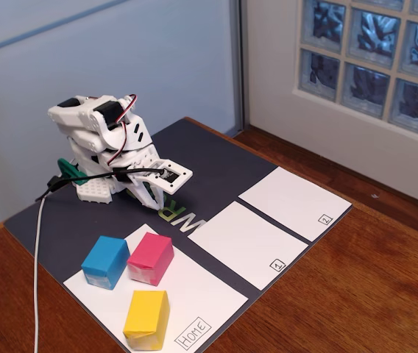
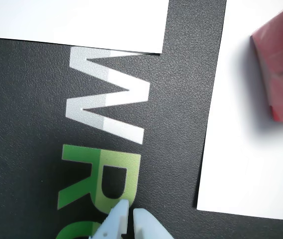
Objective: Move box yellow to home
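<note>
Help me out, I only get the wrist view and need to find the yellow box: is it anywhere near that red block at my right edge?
Observer: That block is the pink box. The yellow box stands apart from it on the same home sheet, by the handwritten "Home" corner.
Operator: Anything else on that sheet?
Observer: A blue box, close beside the pink one, on its left in the fixed view.
Operator: And the arm?
Observer: It is folded low at the back of the dark mat. The claw holds nothing.
</note>
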